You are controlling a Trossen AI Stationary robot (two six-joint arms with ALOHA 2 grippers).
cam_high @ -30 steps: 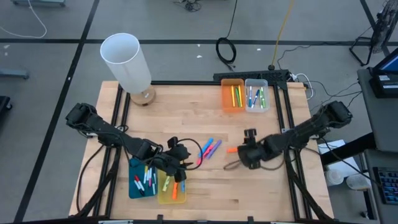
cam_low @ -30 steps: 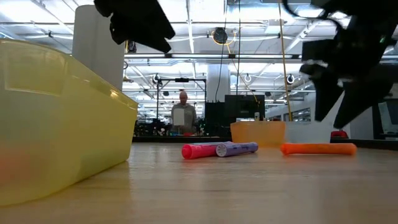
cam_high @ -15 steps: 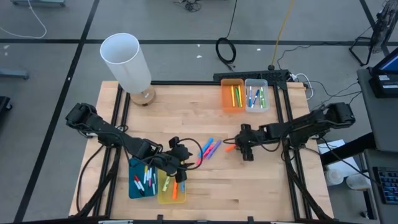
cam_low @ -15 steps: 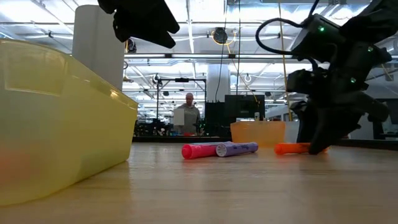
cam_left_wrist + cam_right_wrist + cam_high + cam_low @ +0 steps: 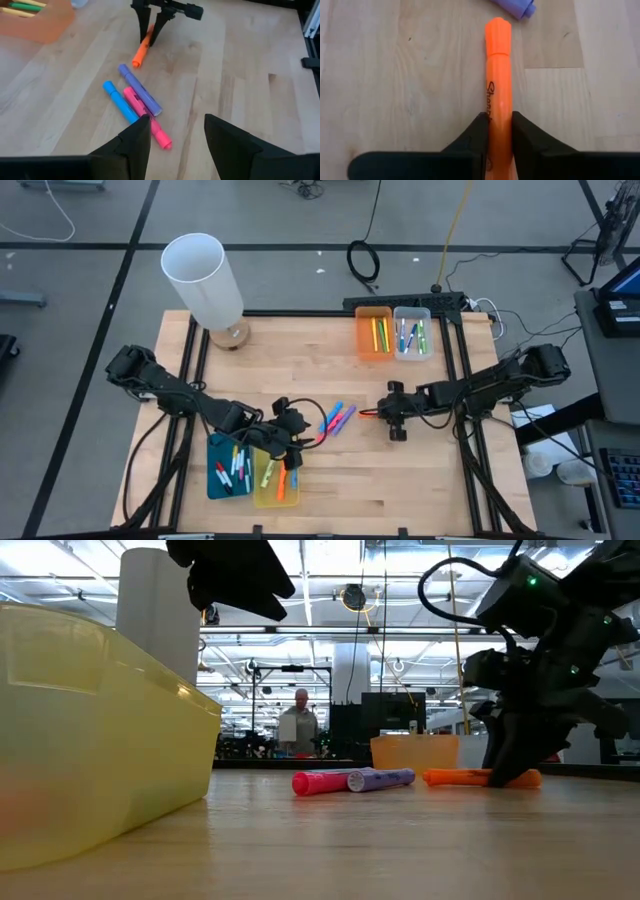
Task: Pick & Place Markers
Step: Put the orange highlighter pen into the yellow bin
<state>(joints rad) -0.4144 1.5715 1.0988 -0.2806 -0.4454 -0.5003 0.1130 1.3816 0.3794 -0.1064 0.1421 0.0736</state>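
Orange marker (image 5: 499, 90) tail hidden between right gripper (image 5: 498, 131) fingers, jaws clamped on it, cap end exposed, left gripper (image 5: 174, 131) jaws apart, empty.

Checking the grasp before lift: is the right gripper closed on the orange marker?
Yes, the right wrist view shows the right gripper with both fingers pressed against the sides of the orange marker, which lies on the table.

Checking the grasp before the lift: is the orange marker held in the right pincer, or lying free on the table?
Held: the right pincer has both fingers pressed against the orange marker, which lies flat.
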